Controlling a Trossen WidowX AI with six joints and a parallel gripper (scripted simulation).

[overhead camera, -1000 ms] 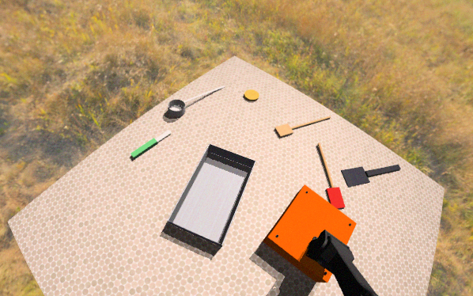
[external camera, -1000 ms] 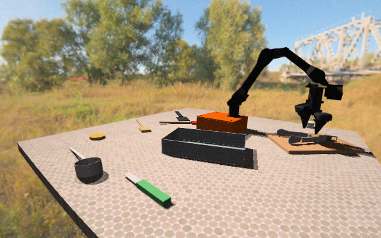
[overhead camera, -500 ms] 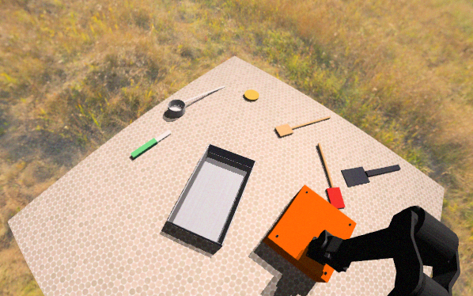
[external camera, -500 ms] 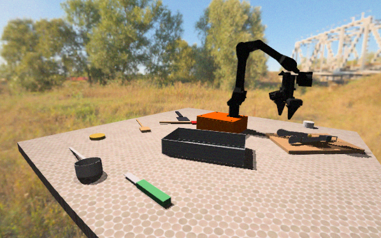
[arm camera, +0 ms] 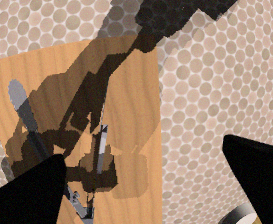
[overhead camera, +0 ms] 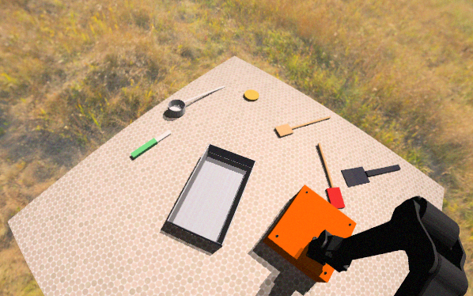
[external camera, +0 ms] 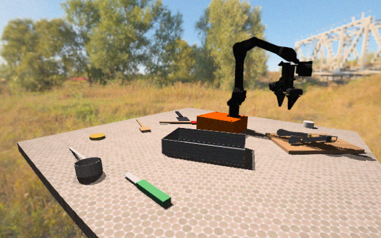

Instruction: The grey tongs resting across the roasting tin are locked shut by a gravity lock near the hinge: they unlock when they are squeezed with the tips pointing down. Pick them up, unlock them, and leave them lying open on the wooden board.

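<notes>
The grey tongs (external camera: 311, 139) (arm camera: 102, 142) lie on the wooden board (external camera: 283, 145) (arm camera: 137, 100), their two arms spread apart in a V. Dark shadows cover part of them in the wrist view, and the near finger hides part of one arm. My gripper (external camera: 285, 107) (arm camera: 147, 153) is open and empty, fingers pointing down, well above the board and clear of the tongs. The dark roasting tin (overhead camera: 191, 238) (external camera: 202, 153) stands on the table with nothing across it. The board and tongs are out of the top view.
The orange base block (overhead camera: 310, 218) (external camera: 221, 126) stands between the tin and spatulas. A small white cylinder (external camera: 308, 124) stands behind the board. A saucepan (external camera: 88, 172), a green-handled tool (overhead camera: 144, 148) (external camera: 154, 192), a yellow disc (overhead camera: 251, 95) and a red spatula (overhead camera: 335, 197) lie farther off.
</notes>
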